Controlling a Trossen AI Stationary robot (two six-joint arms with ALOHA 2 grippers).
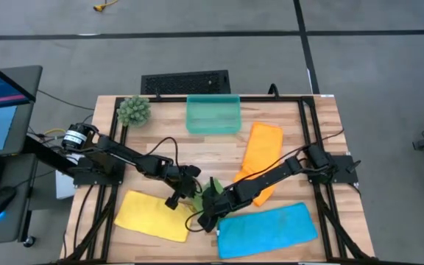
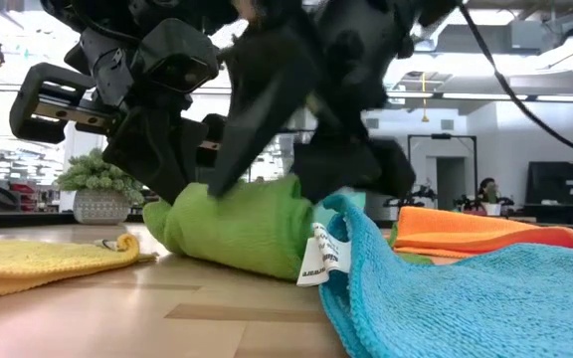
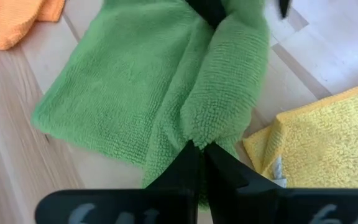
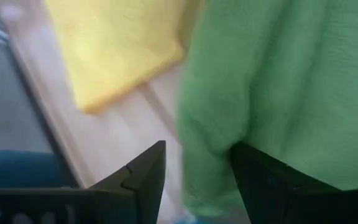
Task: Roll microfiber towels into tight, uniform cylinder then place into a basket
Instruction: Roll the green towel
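Note:
The green towel (image 3: pixel 123 81) lies on the table, part rolled into a fat roll (image 2: pixel 247 224) and part still flat. My left gripper (image 3: pixel 199 151) is shut on one end of the roll. My right gripper (image 4: pixel 199 148) is open at the roll's other end, one finger on each side of the green edge (image 4: pixel 210 155). The yellow towel (image 1: pixel 153 215), the blue towel (image 1: pixel 267 230) and the orange towel (image 1: pixel 260 154) lie flat around them. The teal basket (image 1: pixel 213 115) stands at the far edge. My left gripper pinches a thin bit at the end of the green towel's rolled part (image 3: pixel 194 134) between its two shut fingers. The fingers slant down from the table's left side. The towel rests on the table. My right gripper straddles the roll's other end; I cannot tell whether its fingers (image 4: pixel 260 174) touch it.
A spiky green plant ball (image 1: pixel 134 110) sits at the far left corner. The blue towel's edge (image 2: pixel 366 259) lies against the green roll near its white label (image 2: pixel 313 257). Black frame rails (image 1: pixel 308 125) run along the table's sides.

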